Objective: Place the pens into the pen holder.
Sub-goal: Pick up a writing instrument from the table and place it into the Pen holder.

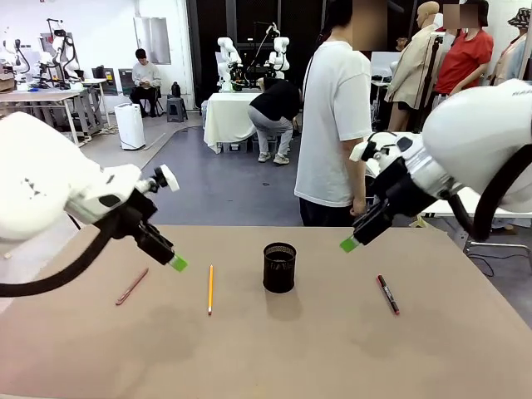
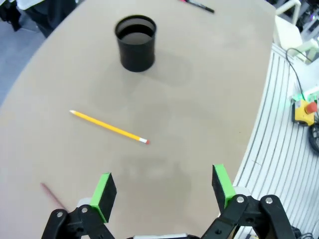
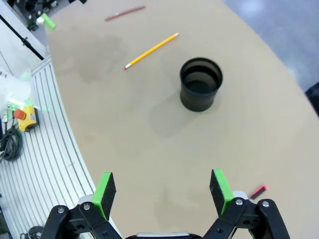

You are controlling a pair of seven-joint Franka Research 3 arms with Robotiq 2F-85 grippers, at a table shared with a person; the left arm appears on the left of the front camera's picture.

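A black mesh pen holder [image 1: 279, 267] stands upright at the middle of the tan table; it also appears as pen holder [image 2: 135, 43] and pen holder [image 3: 201, 83], and looks empty inside. Left of it lies a yellow pencil [image 1: 210, 288] [image 2: 109, 127] [image 3: 151, 50]. Farther left rests a pinkish-red pen [image 1: 131, 286] [image 2: 52, 196] [image 3: 124, 13]. Right of the holder lies a black marker with red ends [image 1: 387, 293] [image 2: 198, 5] [image 3: 258, 190]. My left gripper [image 1: 176, 263] [image 2: 163, 186] hangs open above the table between pen and pencil. My right gripper [image 1: 348, 243] [image 3: 163, 186] hovers open to the holder's right.
A person in a white shirt [image 1: 334, 125] stands at the table's far edge. The table [image 1: 332, 349] is bare in front. A ribbed metal platform with a yellow emergency-stop box [image 3: 22, 117] [image 2: 304, 109] lies beside the table.
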